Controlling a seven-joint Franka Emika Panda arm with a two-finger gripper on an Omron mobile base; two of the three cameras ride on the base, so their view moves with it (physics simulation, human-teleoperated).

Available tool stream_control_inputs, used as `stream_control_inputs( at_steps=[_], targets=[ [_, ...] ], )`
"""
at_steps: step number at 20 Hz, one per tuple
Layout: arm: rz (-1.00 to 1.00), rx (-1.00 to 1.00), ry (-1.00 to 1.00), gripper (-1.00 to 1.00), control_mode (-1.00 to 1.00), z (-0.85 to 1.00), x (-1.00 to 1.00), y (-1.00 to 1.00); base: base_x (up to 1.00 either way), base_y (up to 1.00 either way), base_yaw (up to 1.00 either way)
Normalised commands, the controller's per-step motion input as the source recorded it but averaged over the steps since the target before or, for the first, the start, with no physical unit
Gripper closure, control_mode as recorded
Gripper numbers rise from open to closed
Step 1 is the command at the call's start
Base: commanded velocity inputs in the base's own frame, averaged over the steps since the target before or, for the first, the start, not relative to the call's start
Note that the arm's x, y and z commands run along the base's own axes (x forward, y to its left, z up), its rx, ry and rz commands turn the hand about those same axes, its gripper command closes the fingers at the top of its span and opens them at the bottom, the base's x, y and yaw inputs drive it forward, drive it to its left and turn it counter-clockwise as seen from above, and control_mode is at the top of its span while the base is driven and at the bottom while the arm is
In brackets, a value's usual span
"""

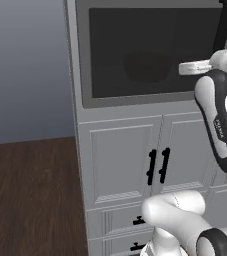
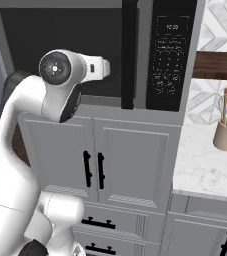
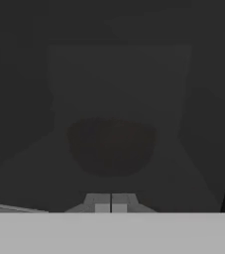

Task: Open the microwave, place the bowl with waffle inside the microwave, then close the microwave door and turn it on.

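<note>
The gripper (image 3: 111, 207) is seen with fingertips pressed together, holding nothing, before the shut microwave door (image 1: 155, 50); the bowl (image 3: 111, 146) is seen dimly behind the glass.

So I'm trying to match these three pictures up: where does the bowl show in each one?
Left base view: the bowl is a dim round shape behind the dark microwave door, low centre of the window.
Right base view: I can't make the bowl out.
Hand view: low centre, just above the shut claw.
Shared landmark: the door's dark window.
</note>
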Motion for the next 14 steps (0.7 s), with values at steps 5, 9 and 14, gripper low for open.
stream_control_inputs(
  at_steps=[5,9,14],
  targets=[
    [0.0,0.46,0.04,1.0,-1.0,-0.06,-0.32,-0.76,0.0,0.0,0.0],
    [-0.06,0.58,0.24,1.0,-1.0,-0.1,-0.35,-0.88,0.0,0.0,0.0],
    [-0.19,0.62,0.38,1.0,-1.0,-0.23,-0.01,-0.88,0.0,0.0,0.0]
  ],
)
